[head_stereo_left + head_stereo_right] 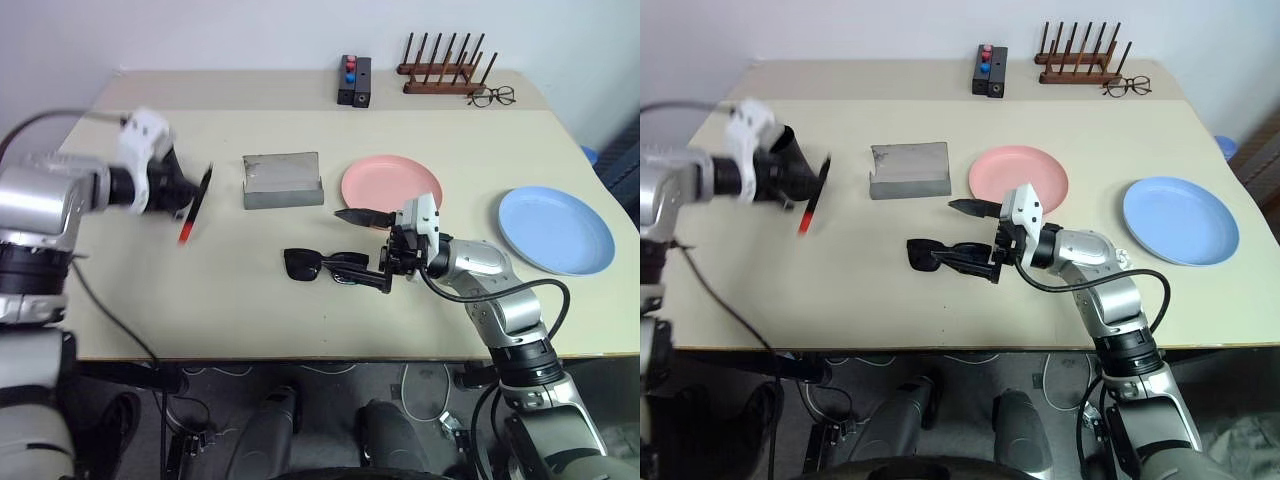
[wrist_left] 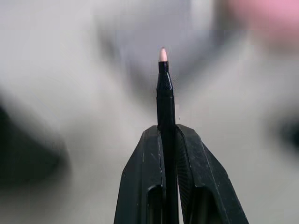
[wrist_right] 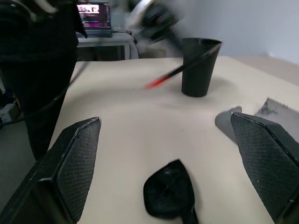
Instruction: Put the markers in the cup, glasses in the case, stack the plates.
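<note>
Marker (image 1: 195, 205) pinched in left gripper (image 2: 167, 140), raised just right of cup (image 1: 785, 165). Right gripper (image 1: 368, 248) spread wide over sunglasses (image 1: 322, 266), near pink plate (image 1: 385, 180); grey case (image 1: 283, 181) beyond.

Pale beige table (image 1: 300, 310) against a plain white wall (image 1: 250, 30), grey floor (image 1: 330, 385) beneath.

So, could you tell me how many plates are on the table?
2: the pink plate just right of the grey case, and the blue plate near the table's right edge.
</note>
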